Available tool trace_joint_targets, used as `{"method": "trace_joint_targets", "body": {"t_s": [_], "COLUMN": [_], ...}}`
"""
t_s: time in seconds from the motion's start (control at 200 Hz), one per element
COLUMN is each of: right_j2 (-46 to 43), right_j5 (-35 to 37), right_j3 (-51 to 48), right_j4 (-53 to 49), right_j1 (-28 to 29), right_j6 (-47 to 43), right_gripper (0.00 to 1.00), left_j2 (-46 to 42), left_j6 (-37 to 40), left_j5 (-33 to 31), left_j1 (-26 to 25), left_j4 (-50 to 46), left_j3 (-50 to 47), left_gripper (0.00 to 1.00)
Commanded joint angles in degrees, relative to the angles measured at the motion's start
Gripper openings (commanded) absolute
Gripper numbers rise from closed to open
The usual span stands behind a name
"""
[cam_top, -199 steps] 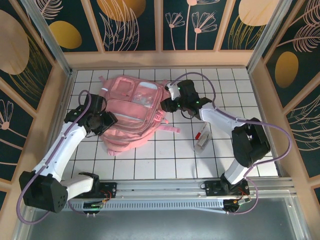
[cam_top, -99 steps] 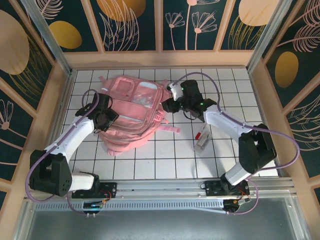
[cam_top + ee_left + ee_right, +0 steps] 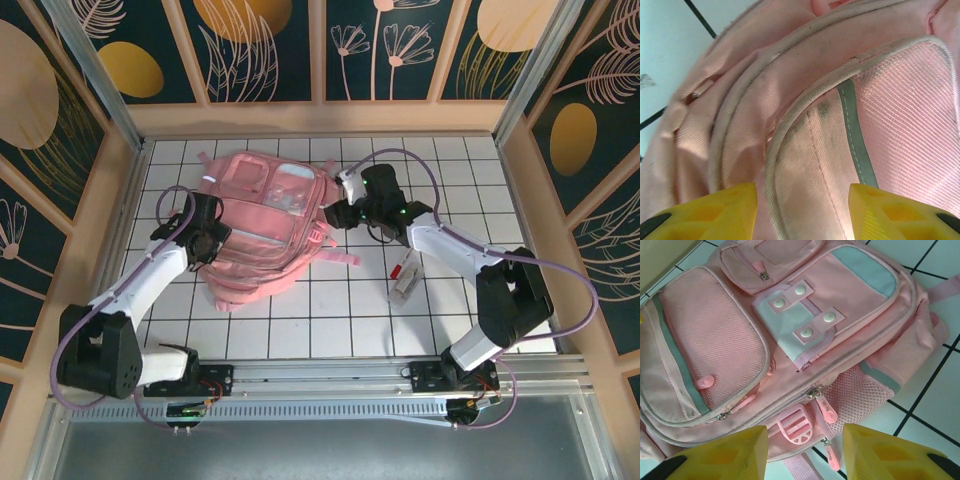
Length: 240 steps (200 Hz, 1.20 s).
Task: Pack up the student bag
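Finds the student bag (image 3: 262,225) flat near the table's (image 3: 480,160) far edge, left of centre. Has left gripper (image 3: 802,210) and right gripper (image 3: 805,450) spread at its sides, pinching nothing. Risks catching loose fabric or a strap, not a zip pull, and dragging it.

A white gridded tabletop (image 3: 350,320) sits inside wood-framed dark floral wall panels (image 3: 410,50).
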Motion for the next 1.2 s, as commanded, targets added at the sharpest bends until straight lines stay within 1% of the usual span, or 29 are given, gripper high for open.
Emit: {"method": "trace_joint_targets", "body": {"t_s": [0.0, 0.05, 0.085, 0.125, 0.165, 0.215, 0.25, 0.315, 0.425, 0.561, 0.661, 0.756, 0.821, 0.981, 1.111, 1.196], "right_j2": [-3.3, -3.9, -3.7, -2.9, -1.6, 1.3, 3.4, 7.3, 12.7, 17.9, 19.7, 20.8, 21.6, 22.8, 23.0, 22.6], "right_j5": [-5.8, -11.0, -14.3, -17.2, -18.9, -22.2, -23.7, -25.3, -25.1, -25.6, -29.9, -34.5, -35.1, -34.1, -31.9, -28.6], "right_j3": [-7.0, -10.3, -11.7, -11.9, -10.8, -8.2, -5.9, -1.7, 3.0, 7.2, 7.7, 7.6, 7.2, 6.8, 6.1, 5.4], "right_j4": [11.1, 16.6, 18.6, 19.0, 18.1, 13.9, 10.2, 4.3, -0.4, -3.1, -3.8, -2.4, -0.1, 1.7, 2.3, 3.4], "right_j1": [0.2, 0.3, 0.6, 0.7, 0.6, 0.4, 0.4, 0.5, 0.1, -1.0, -1.0, -1.0, -0.7, -0.4, -0.1, 0.6], "right_j6": [-4.4, -10.7, -15.6, -21.3, -25.5, -32.9, -38.2, -45.6, -53.4, -57.1, -60.5, -59.1, -57.2, -56.2, -56.3, -56.6], "right_gripper": [0.46, 0.46, 0.46, 0.46, 0.46, 0.46, 0.46, 0.45, 0.45, 0.44, 0.44, 0.44, 0.43, 0.43, 0.43, 0.42], "left_j2": [5.0, 6.6, 7.2, 7.6, 7.5, 6.9, 6.3, 5.0, 2.5, -0.2, -1.7, -2.5, -3.0, -2.7, -3.1, -3.3], "left_j6": [0.0, 0.7, 0.7, 0.8, 0.9, 1.4, 1.5, 1.8, 2.0, 0.0, -1.4, -2.0, -2.7, -2.8, -3.2, -3.6], "left_j5": [1.9, 2.8, 3.5, 4.5, 5.3, 6.0, 6.0, 5.8, 7.2, 12.1, 14.7, 15.1, 16.1, 17.8, 18.5, 19.1], "left_j1": [0.6, 0.6, 0.6, 0.6, 0.6, 0.6, 0.6, 0.6, 0.6, 0.7, 0.7, 0.8, 0.8, 1.0, 1.0, 1.0], "left_j4": [2.6, 2.4, 2.4, 2.6, 2.6, 2.2, 1.1, -1.6, -5.0, -5.2, -4.1, -3.0, -1.8, -0.9, -0.5, 0.2], "left_j3": [1.3, 2.6, 3.2, 3.7, 4.1, 4.7, 5.4, 6.3, 8.4, 7.0, 4.9, 4.1, 3.2, 2.9, 2.6, 2.2], "left_gripper": [0.50, 0.49, 0.47, 0.39, 0.30, 0.10, 0.00, 0.00, 0.00, 0.00, 0.00, 0.00, 0.00, 0.00, 0.00, 0.00]}}
